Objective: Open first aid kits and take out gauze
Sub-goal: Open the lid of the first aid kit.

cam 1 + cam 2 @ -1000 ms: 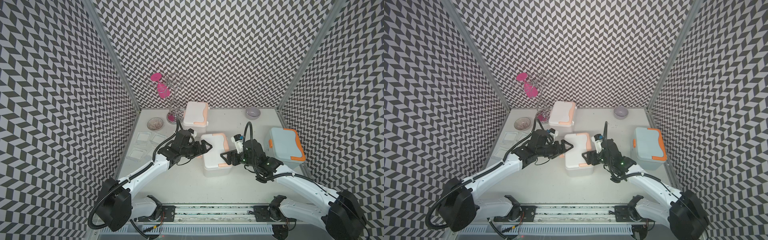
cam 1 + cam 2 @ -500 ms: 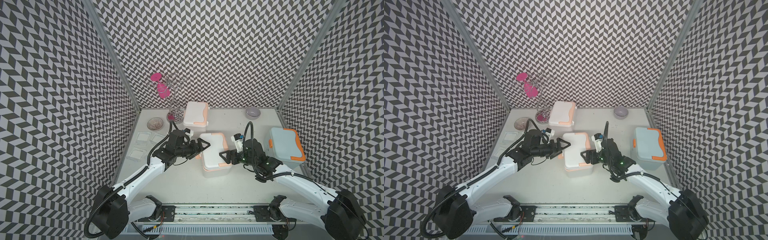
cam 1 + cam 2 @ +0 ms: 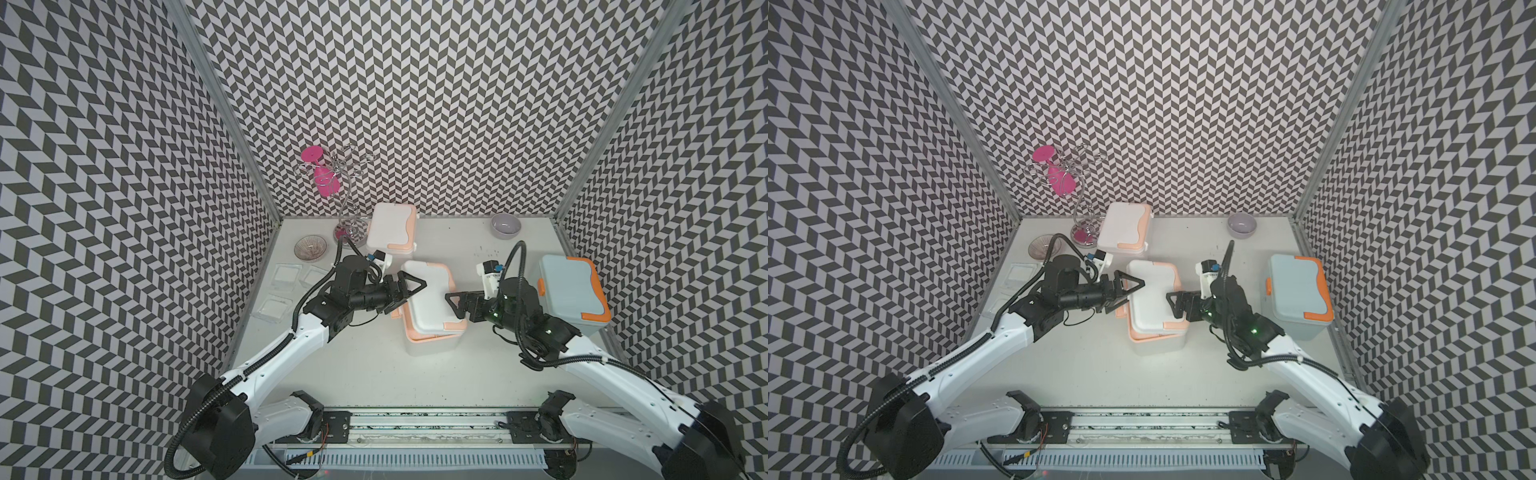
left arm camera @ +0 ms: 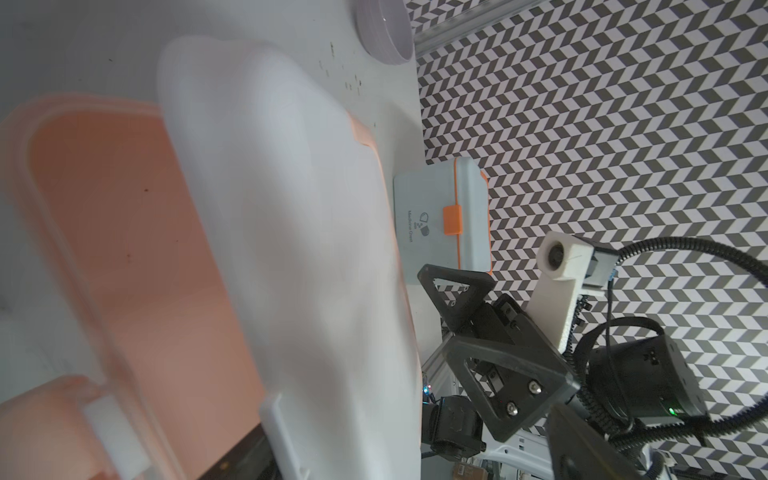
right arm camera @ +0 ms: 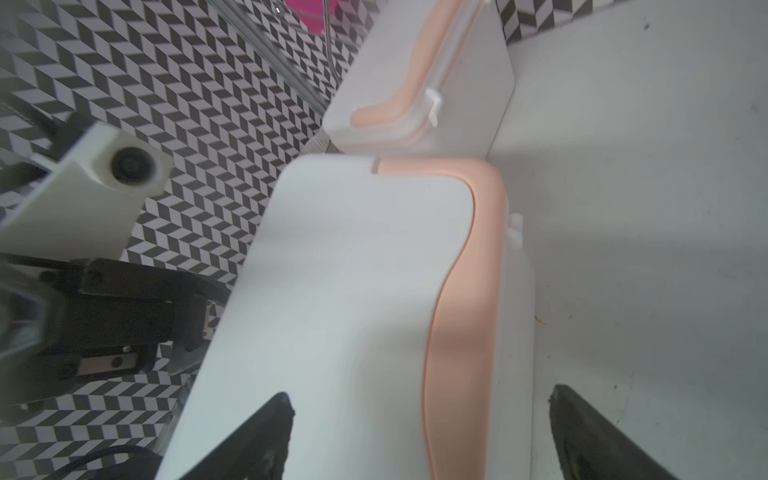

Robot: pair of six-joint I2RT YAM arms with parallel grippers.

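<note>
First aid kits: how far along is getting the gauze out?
Done: no gauze out of the kits yet. In hand: the middle white kit, lid ajar, left gripper and right gripper open at its sides. Left: back white kit and blue kit look shut.

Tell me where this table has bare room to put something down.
Bare: the front strip between the middle white kit and the front rail, and the back stretch between the rear white kit and the grey bowl. Crowded: the left edge, with clear square trays, ribbed glass bowl and wire rack.
</note>
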